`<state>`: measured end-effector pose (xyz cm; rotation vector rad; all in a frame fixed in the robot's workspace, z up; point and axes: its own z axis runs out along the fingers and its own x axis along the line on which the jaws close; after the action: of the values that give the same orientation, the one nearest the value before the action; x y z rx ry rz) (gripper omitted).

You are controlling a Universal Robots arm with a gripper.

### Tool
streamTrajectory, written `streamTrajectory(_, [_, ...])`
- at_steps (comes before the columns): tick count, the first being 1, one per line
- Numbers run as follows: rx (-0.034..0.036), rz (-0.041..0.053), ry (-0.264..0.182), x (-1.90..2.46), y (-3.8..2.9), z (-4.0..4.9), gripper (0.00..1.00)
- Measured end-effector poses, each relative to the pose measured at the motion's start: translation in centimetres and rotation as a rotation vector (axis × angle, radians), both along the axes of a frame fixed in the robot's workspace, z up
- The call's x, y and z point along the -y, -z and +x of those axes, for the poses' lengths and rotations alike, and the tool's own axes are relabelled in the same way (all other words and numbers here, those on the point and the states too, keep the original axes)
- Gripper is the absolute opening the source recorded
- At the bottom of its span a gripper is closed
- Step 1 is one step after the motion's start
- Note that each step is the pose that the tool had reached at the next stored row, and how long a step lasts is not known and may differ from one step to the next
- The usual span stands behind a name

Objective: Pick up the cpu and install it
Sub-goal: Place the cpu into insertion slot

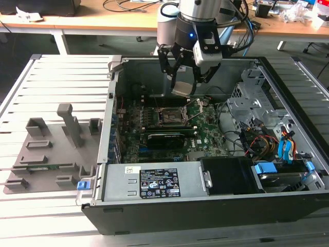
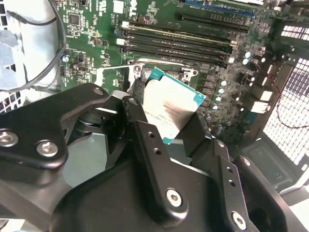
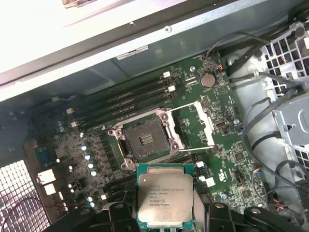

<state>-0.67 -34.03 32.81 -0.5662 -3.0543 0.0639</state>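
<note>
My gripper (image 1: 184, 84) pinches the cpu (image 3: 165, 195) by its edges. I see the open socket (image 3: 145, 140) below the fingers, apart.

Robot arm, pincer (image 1: 185, 82) clamped on the cpu (image 1: 181, 89). The silvery plate is tilted and held above the open socket (image 1: 171, 116), apart from it. Green motherboard (image 1: 205, 123) lies inside the opened black computer case (image 1: 205, 216). Labelled power supply (image 1: 154, 182) sits along the case's near edge. Grey fixture plate (image 1: 49, 154) with blocks and posts, at the exterior view's left, on the slatted metal bench (image 1: 31, 216).
</note>
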Motion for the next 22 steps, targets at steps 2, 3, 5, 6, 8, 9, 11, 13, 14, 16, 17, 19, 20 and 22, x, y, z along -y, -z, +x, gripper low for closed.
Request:
streamTrajectory(2, [0.0000, -0.0003, 0.035, 0.00, 0.00, 0.00, 0.55])
streamTrajectory(3, [0.0000, -0.0005, 0.045, 0.00, 0.00, 0.00, 0.55])
streamTrajectory(5, [0.0000, -0.0005, 0.059, 0.00, 0.01, 0.00, 0.55])
streamTrajectory(6, [0.0000, -0.0007, 0.073, 0.00, 0.01, 0.00, 0.55])
streamTrajectory(8, [0.0000, -0.0006, 0.104, 0.00, 0.02, 0.00, 0.55])
streamTrajectory(9, [0.0000, -0.0007, 0.115, 0.00, 0.02, 0.00, 0.55])
streamTrajectory(11, [0.0000, -0.0007, 0.133, 0.00, 0.03, 0.00, 0.55])
streamTrajectory(13, [0.0000, -0.0006, 0.149, 0.00, 0.04, 0.00, 0.55])
streamTrajectory(14, [0.0000, -0.0006, 0.156, 0.00, 0.04, 0.00, 0.55])
streamTrajectory(16, [-0.0001, -0.0007, 0.180, 0.00, 0.04, 0.00, 0.55])
streamTrajectory(17, [-0.0001, -0.0007, 0.188, 0.00, 0.05, 0.00, 0.55])
streamTrajectory(19, [0.0000, -0.0007, 0.217, 0.00, 0.06, 0.00, 0.55])
streamTrajectory(20, [0.0000, -0.0007, 0.231, 0.00, 0.06, 0.00, 0.55])
streamTrajectory(22, [-0.0001, -0.0008, 0.266, 0.00, 0.07, 0.00, 0.55])
